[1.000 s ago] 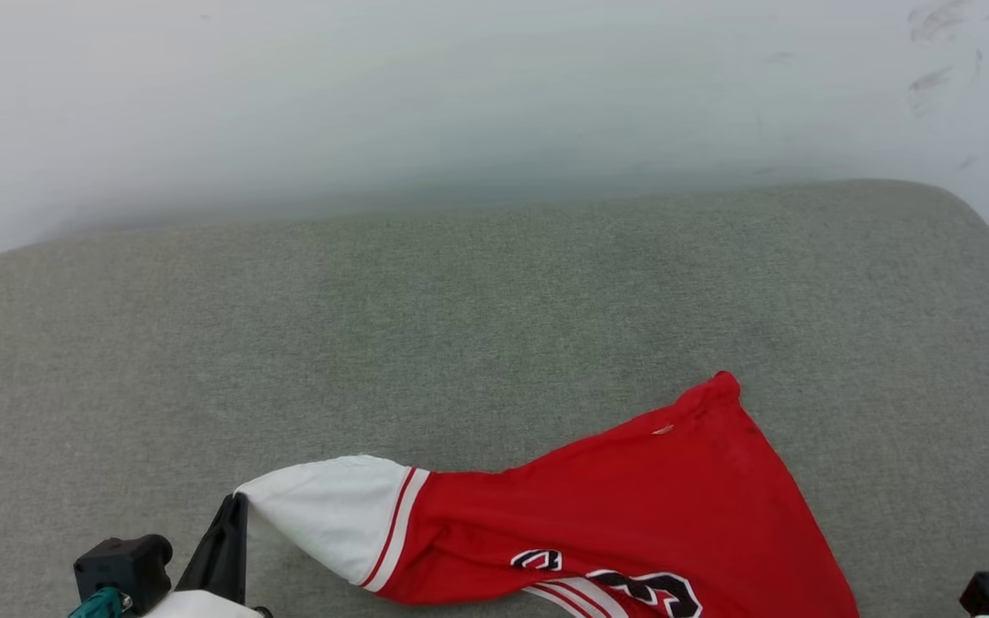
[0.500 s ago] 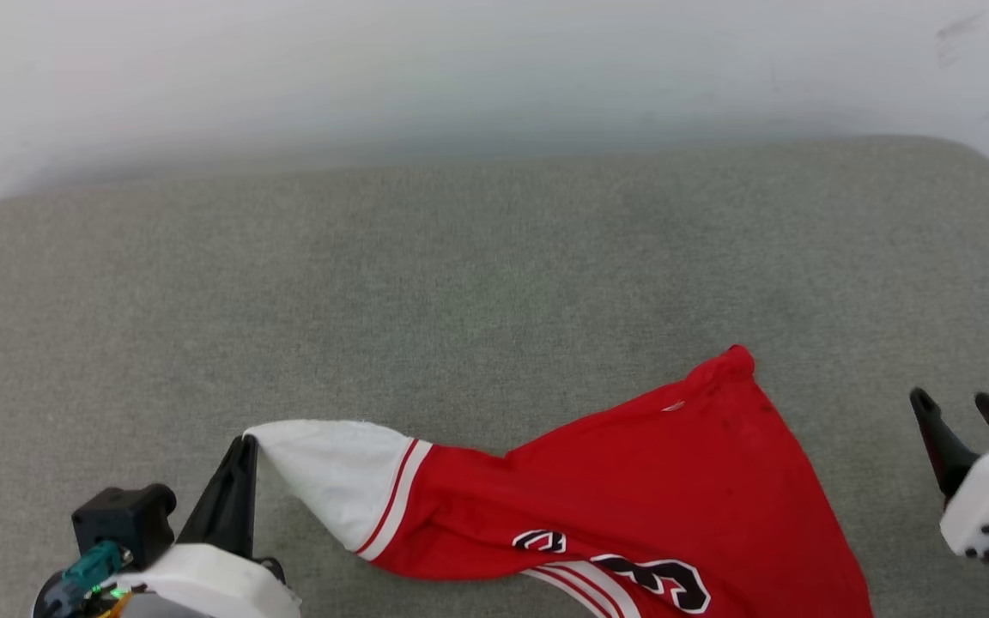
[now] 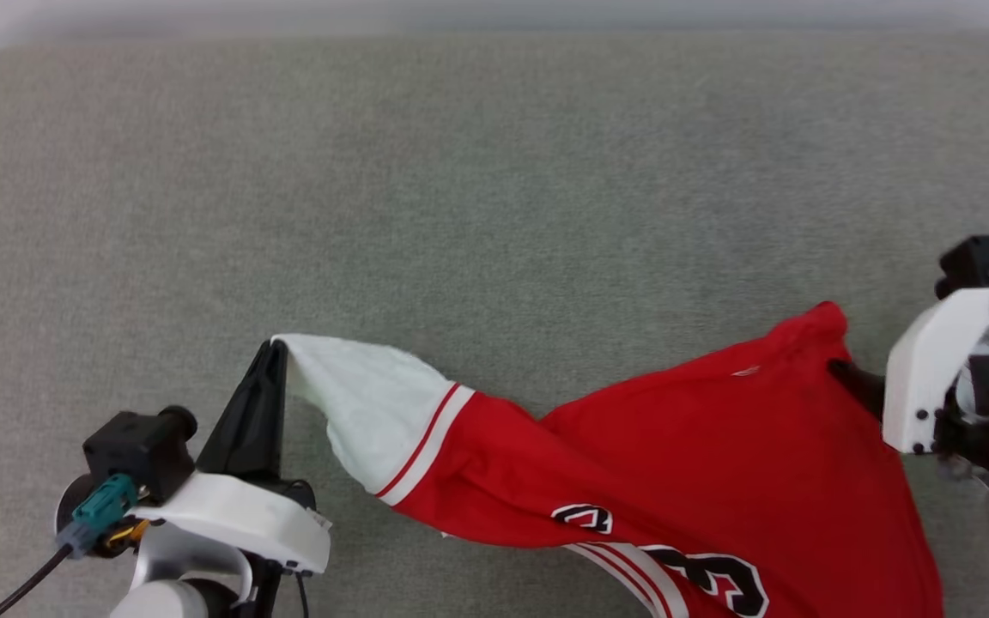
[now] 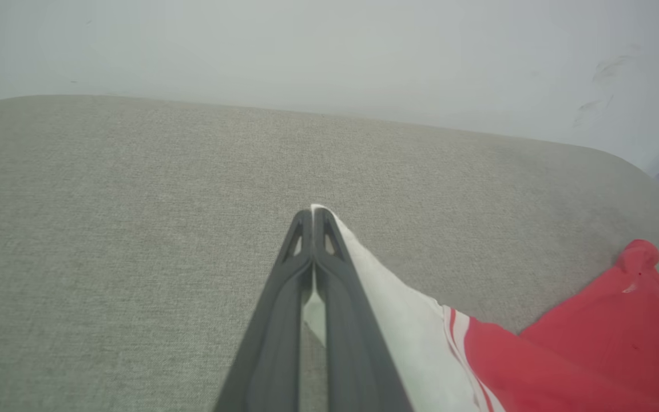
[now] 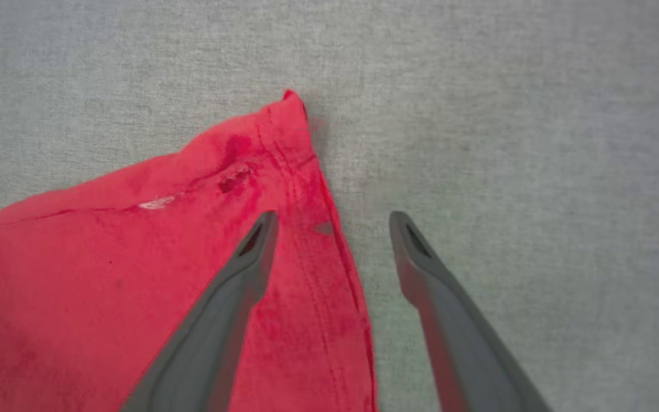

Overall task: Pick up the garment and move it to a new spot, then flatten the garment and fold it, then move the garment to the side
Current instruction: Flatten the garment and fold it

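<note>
Red jersey cloth with a white sleeve: the garment [image 3: 675, 446] lies bunched on the grey padded surface [image 3: 494, 172], strung between the two sets of jaws. Left jaws are pinched fully shut on the tip of the white sleeve [image 3: 366, 403]. Right jaws are spread wide and hold nothing. They straddle the red side edge, with the hem corner [image 5: 286, 123] just ahead of their tips. Judged light, limp and not fragile. It will likely sag and twist, so stitched corners look best to pinch. Count: one garment, one sleeve showing, two sets of jaws.
</note>
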Controlling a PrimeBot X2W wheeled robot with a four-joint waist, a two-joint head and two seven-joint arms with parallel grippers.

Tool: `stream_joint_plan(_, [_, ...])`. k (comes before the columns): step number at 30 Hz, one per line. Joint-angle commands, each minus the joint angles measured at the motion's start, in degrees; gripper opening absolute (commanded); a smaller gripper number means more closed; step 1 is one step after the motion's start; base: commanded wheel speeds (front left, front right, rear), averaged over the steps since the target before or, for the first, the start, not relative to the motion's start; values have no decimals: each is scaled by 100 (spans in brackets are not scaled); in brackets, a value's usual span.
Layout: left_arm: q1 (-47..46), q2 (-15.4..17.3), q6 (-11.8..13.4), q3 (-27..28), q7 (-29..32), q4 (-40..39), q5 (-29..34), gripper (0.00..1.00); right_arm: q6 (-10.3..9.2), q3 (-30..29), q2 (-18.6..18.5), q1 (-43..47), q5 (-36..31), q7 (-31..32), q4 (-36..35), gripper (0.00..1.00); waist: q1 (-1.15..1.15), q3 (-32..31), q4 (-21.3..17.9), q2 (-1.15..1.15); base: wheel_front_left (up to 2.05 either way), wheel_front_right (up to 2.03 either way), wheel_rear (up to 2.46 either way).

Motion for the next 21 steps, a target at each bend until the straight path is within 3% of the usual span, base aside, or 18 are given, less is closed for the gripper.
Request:
stream_joint_plan(1, [-118, -41, -40, -25, -48, 32, 26, 0, -2, 75, -8, -179, -31, 73, 74, 100, -1, 259, 211, 0, 0, 0, 0])
stream_joint_plan(8, [-399, -180, -183, -131, -180, 255, 24, 0, -2, 563, -45, -425, 43, 470, 836, 100, -1, 466, 449, 0, 0, 0, 0])
stream_joint_plan(9, [-417, -193, -186, -131, -199, 289, 12, 0, -1, 628, -45, -406, 59, 559, 943, 85, -1, 465, 464, 0, 0, 0, 0])
stream_joint_plan(10, [-425, -202, -196, -131, -218, 318, 1, 0, -1, 677, -41, -399, 87, 618, 1031, 35, -1, 461, 479, 0, 0, 0, 0])
stream_joint_plan(11, [-421, -211, -204, -135, -228, 349, -8, 0, -1, 711, -32, -400, 114, 668, 1097, 0, -1, 452, 489, 0, 0, 0, 0])
stream_joint_plan(16, [-344, -223, -202, -143, -263, 493, -44, 0, -1, 781, -151, -480, 170, 594, 1161, 0, -1, 283, 483, 0, 0, 0, 0])
stream_joint_plan(21, [-302, -151, -167, -56, -332, 599, -54, 0, -2, 778, -260, -620, 193, 91, 1010, 0, -1, -139, 386, 0, 0, 0, 0])
